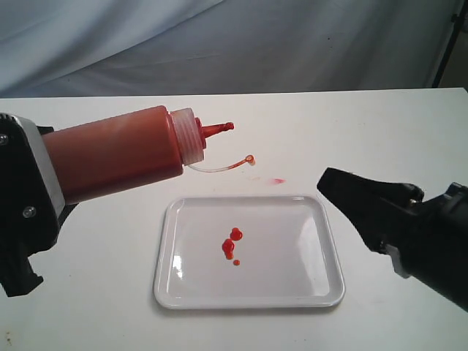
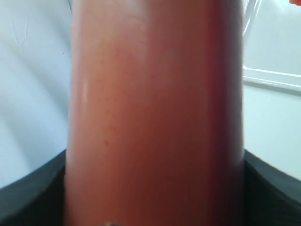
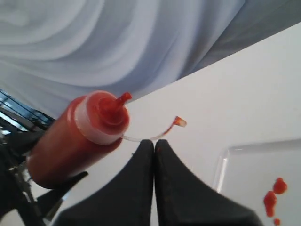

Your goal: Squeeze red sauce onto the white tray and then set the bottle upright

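My left gripper is shut on the bottle, which lies nearly level in the air with its red-stained nozzle pointing right. Its tethered tip cap dangles below. The bottle wall fills the left wrist view. The white tray lies flat on the table, below and to the right of the nozzle. Small blobs of red sauce sit near its middle. My right gripper hovers at the tray's right, shut on nothing. The right wrist view shows the bottle and the sauce.
A faint pale-pink smear marks the white table just beyond the tray's far edge. A grey cloth backdrop hangs behind the table. A dark stand leg shows at the far right.
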`<move>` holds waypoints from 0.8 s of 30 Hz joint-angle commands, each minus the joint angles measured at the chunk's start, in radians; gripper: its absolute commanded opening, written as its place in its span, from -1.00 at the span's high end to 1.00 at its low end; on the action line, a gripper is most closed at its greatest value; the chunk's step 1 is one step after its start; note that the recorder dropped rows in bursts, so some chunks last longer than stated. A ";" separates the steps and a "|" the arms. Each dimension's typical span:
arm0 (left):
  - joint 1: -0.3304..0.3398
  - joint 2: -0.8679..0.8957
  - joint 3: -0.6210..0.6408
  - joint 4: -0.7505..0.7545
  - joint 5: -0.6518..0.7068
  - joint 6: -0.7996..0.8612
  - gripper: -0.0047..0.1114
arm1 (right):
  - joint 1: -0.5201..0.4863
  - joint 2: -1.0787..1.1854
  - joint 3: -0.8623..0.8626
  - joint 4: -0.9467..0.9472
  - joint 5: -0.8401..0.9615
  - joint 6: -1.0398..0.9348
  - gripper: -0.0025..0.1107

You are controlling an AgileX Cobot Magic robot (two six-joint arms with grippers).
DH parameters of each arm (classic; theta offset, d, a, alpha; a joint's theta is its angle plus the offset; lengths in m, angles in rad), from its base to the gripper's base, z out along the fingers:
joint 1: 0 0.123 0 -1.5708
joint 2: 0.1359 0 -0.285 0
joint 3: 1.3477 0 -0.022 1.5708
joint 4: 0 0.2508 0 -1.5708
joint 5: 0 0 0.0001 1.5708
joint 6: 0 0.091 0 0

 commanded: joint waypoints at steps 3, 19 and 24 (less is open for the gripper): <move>-0.005 -0.015 -0.005 0.027 -0.028 -0.028 0.92 | 0.002 0.181 0.004 -0.364 -0.263 0.323 0.96; -0.005 -0.015 -0.005 0.031 -0.028 -0.045 0.92 | 0.002 0.745 -0.077 -0.535 -0.731 0.336 0.86; -0.005 -0.015 -0.005 0.044 -0.038 -0.102 0.92 | 0.002 0.756 -0.162 -0.578 -0.731 0.230 0.15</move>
